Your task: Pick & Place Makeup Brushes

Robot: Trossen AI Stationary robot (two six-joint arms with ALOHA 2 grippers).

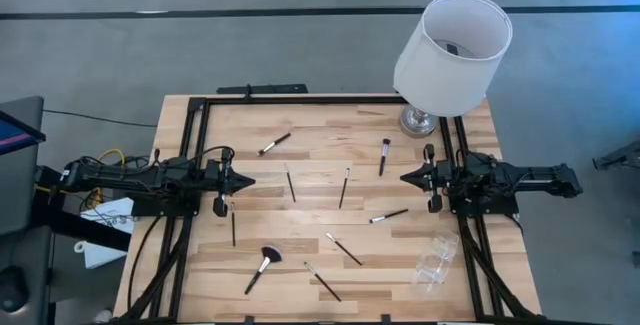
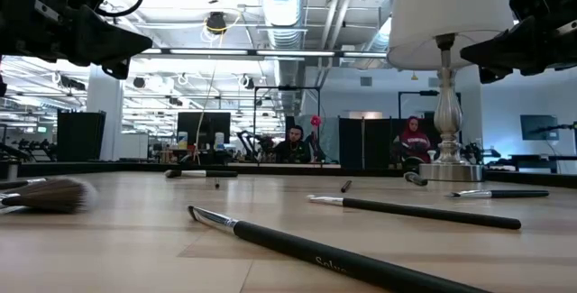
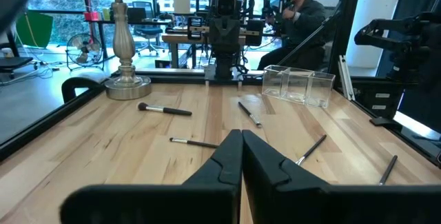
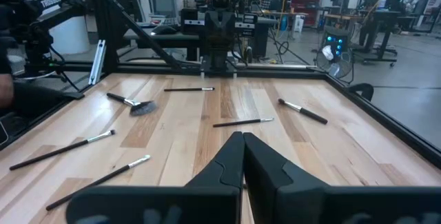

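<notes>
Both grippers are closed with nothing between the fingers. Left gripper (image 1: 248,181) hangs above the left side of the table (image 1: 320,115), right gripper (image 1: 406,177) above the right side, and they point at each other across the middle. Each arm lies level along its own side.

Brushes lie scattered flat on the wood, all apart from each other. A fan brush (image 1: 262,266) lies near the front left, with its fluffy head toward the middle. One thin brush (image 1: 340,248) lies just right of it and another (image 1: 322,281) at the front edge. Two brushes (image 1: 290,183) (image 1: 344,187) lie in the middle between the grippers. One (image 1: 273,144) lies far left, one (image 1: 384,155) far right near the lamp (image 1: 447,50), and one (image 1: 388,216) below the right gripper. A thin one (image 1: 233,227) lies below the left gripper.

In the low view the closest brush (image 2: 343,260) has pale letters on its handle; they begin "Sol", the rest I cannot read.

A clear box (image 1: 437,258) stands at the front right corner. People sit in the room behind.
</notes>
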